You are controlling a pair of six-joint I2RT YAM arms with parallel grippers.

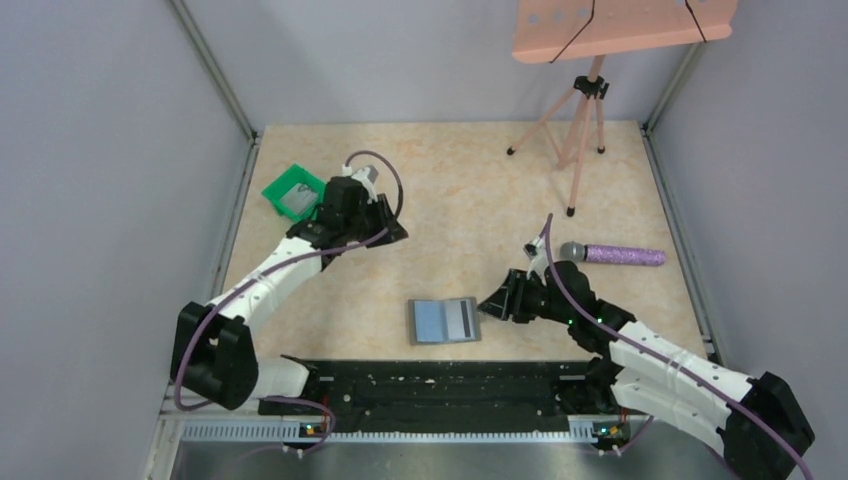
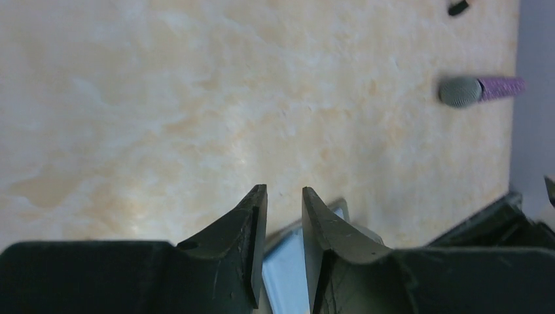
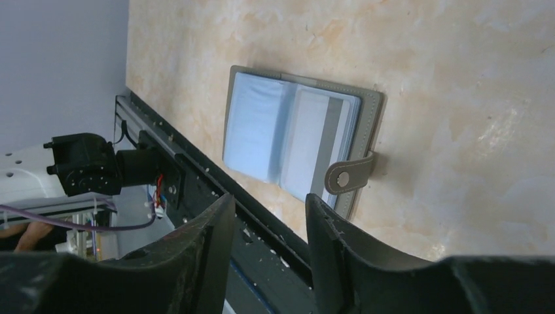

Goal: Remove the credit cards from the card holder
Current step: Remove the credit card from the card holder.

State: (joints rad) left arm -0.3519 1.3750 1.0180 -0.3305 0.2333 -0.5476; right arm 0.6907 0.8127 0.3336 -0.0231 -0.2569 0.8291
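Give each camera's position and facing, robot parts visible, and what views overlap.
Top: above and behind the bases, looking down on the table; both arms show, left gripper beside the green bin, right gripper beside the open card holder.
Left wrist: looks across the table to the microphone; own fingers, nothing held between them.
Right wrist: looks down at the card holder and near rail; own fingers, apart, nothing between.
Shared: top and right wrist see the card holder; top and left wrist, the microphone.
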